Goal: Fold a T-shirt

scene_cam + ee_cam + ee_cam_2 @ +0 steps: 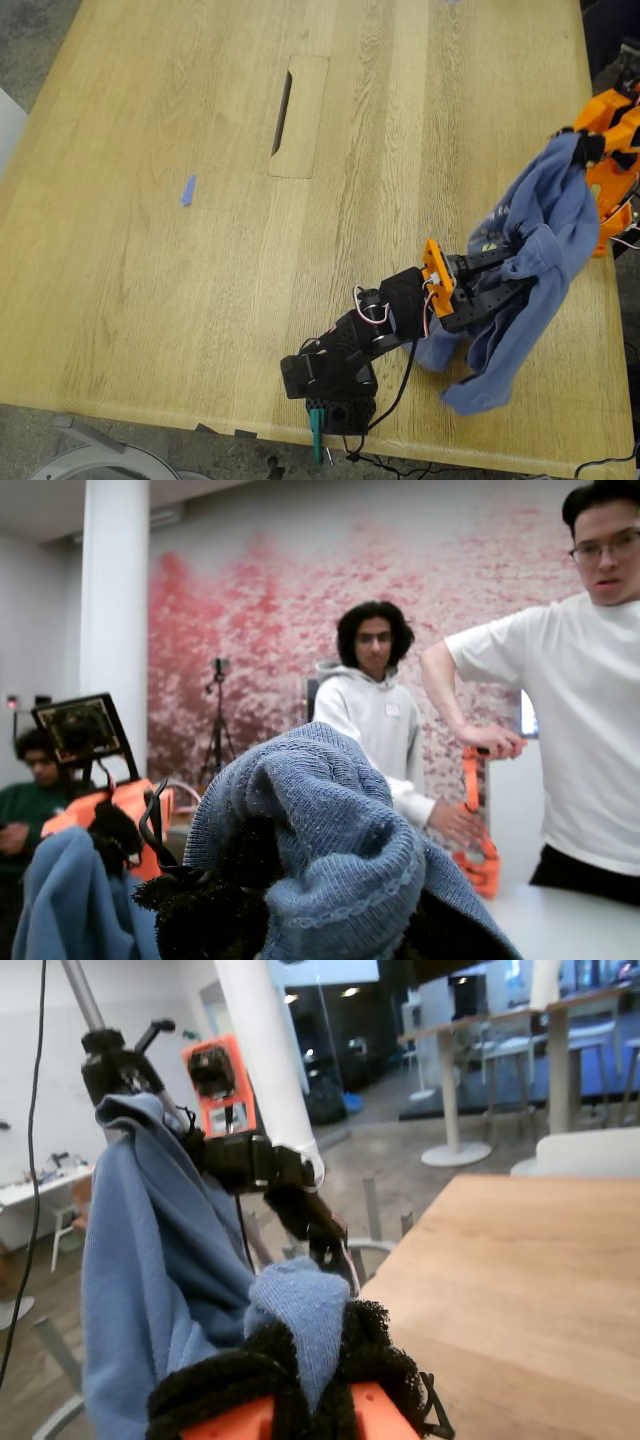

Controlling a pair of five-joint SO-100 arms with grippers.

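I was working in an open office or event hall: a wooden desk (150, 250), onlookers (375, 710) before a pink mural (250, 630), and standing tables (450, 1090).

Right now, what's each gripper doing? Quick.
My first gripper: closed on the T-shirt, holding it off the table.
My second gripper: closed on another bunch of the T-shirt.

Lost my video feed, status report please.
My first gripper and my second gripper both shut on the T-shirt, bunched and lifted at the exterior view's right. Nothing in the way.
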